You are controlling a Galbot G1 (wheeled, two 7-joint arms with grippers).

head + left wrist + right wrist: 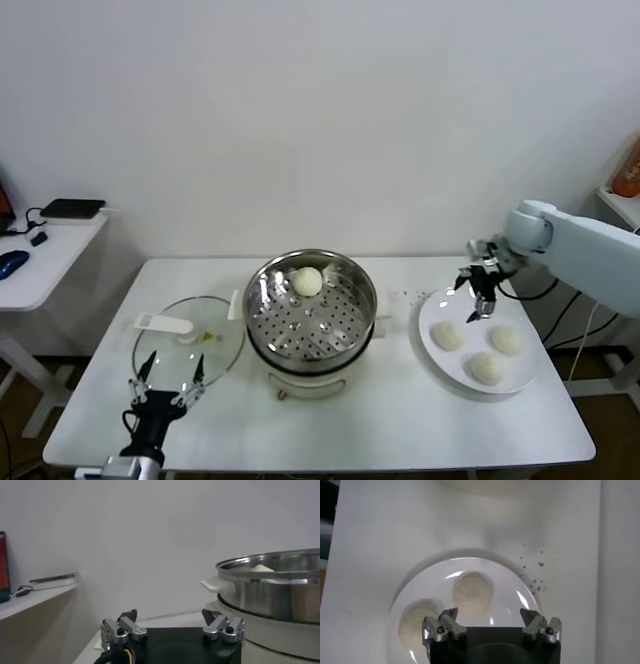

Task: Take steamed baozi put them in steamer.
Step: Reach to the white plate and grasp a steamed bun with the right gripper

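Observation:
One cream-white baozi point(307, 281) lies in the shiny steel steamer point(345, 316) at the table's middle. Three more baozi lie on the white plate point(432, 308) at the right: one near the left point(447, 336), one at the right point(506, 340), one at the front point(487, 369). My right gripper point(477, 297) is open and empty, hovering above the plate's back-left part. In the right wrist view it point(489, 615) hangs over a baozi point(472, 592), with a second one point(412, 622) beside it. My left gripper point(168, 378) is open and empty at the table's front left.
A flat glass lid point(215, 335) with a white handle point(165, 323) lies left of the steamer, just behind my left gripper. Dark crumbs point(410, 294) speckle the table between steamer and plate. A side desk point(40, 255) stands at the far left.

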